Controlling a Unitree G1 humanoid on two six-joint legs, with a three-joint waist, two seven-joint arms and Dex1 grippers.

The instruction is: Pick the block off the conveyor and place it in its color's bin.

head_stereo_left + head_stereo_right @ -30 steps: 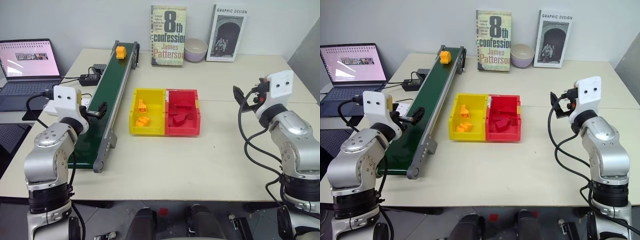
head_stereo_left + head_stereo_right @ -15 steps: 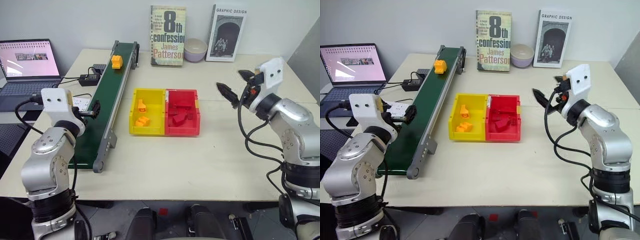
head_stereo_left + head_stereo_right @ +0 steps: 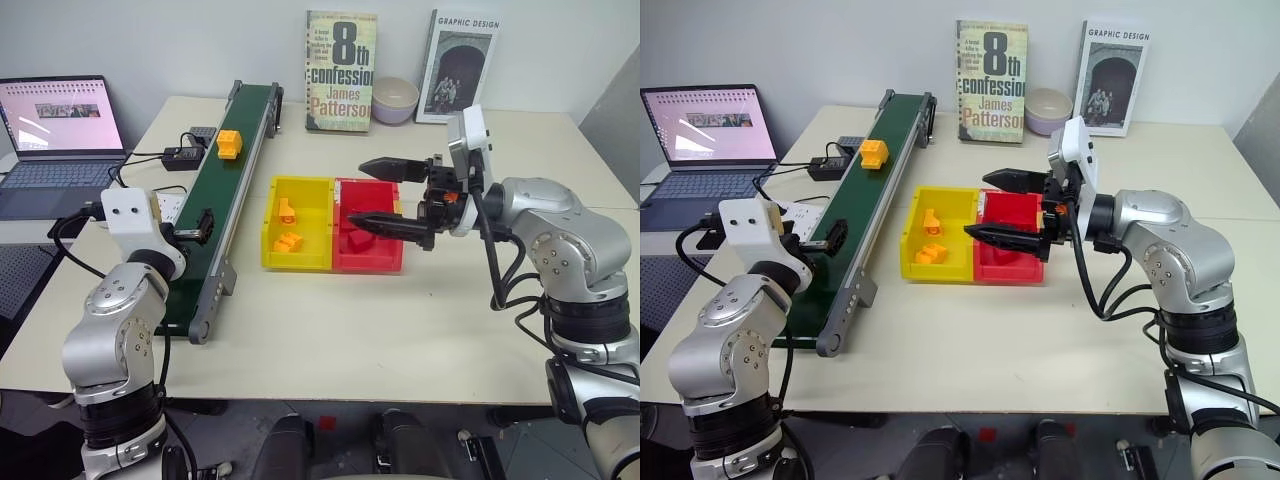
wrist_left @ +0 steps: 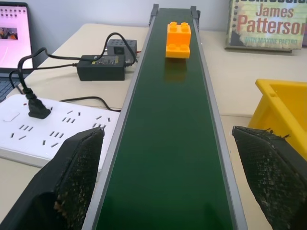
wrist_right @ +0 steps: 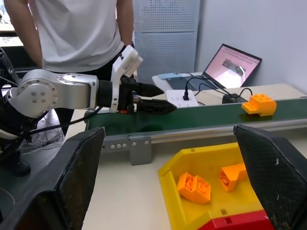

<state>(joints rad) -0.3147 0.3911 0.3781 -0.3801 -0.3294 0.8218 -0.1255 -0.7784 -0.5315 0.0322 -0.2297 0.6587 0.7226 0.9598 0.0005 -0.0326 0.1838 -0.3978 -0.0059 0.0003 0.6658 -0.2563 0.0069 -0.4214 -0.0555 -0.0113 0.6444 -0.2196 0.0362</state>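
A small orange-yellow block rides on the dark-green conveyor, in its far half. My left gripper hangs open over the belt's near part and points along it at the block, still well short of it. The yellow bin sits right of the belt and holds two orange-yellow bricks. My right gripper points left above the seam between the yellow and red bins, open, with nothing between its fingers.
The red bin, joined to the yellow one, holds red blocks. A laptop, a power strip and an adapter lie left of the belt. Two books and a bowl stand at the back. A person stands beyond the table's left side.
My right gripper swung from the table's right side leftward to above the bins and turned to point left. The block travelled down the belt toward me. The left gripper barely moved.
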